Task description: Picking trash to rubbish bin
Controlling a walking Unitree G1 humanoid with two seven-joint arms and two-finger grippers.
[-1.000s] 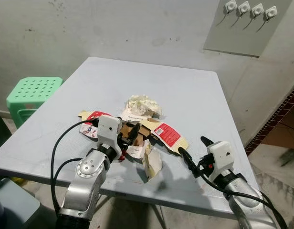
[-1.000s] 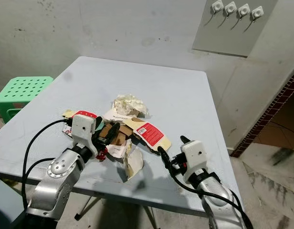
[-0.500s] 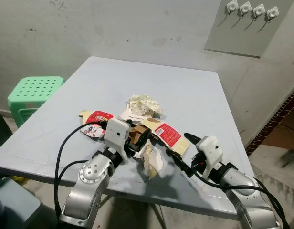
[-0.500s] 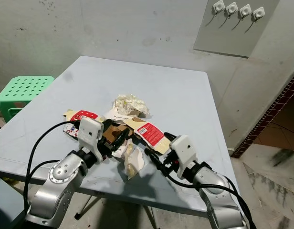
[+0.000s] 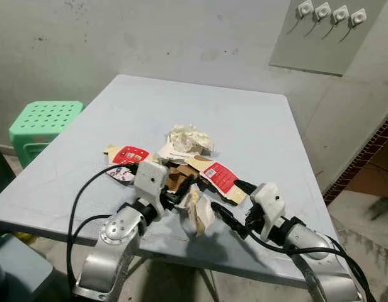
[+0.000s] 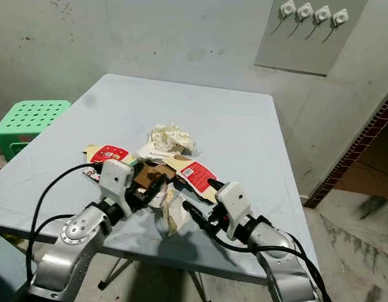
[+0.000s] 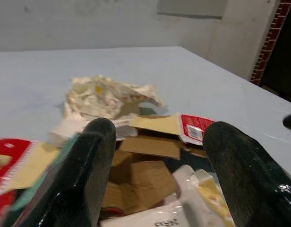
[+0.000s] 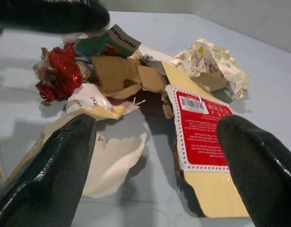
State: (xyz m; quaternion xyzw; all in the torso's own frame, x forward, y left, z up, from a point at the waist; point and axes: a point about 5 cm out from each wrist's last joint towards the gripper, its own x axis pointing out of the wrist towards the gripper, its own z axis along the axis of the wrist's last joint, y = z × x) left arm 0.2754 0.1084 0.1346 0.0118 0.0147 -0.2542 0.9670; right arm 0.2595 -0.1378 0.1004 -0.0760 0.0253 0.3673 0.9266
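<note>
A heap of trash lies near the front of the grey table [image 5: 257, 132]: crumpled paper [image 5: 189, 137], a red-and-tan carton flap [image 5: 220, 177], brown cardboard scraps [image 7: 145, 177], a torn white wrapper [image 5: 200, 215] and a red foil wad [image 8: 58, 71]. My left gripper [image 5: 181, 189] is open at the heap's near left side, its fingers [image 7: 89, 165] straddling the cardboard scraps. My right gripper [image 5: 233, 201] is open at the heap's near right side. One finger lies by the carton flap [image 8: 200, 127], the other by the white wrapper [image 8: 112, 161]. Neither holds anything.
A green plastic stool [image 5: 44, 126] stands left of the table. The table's front edge [image 5: 68, 229] runs just under both arms. A grey panel with white hooks [image 5: 326, 31] hangs on the wall at the back right. The far half of the table is bare.
My right gripper has moved slightly left, beside the carton flap and wrapper. The left gripper shifted slightly right along the heap. Both stayed open.
</note>
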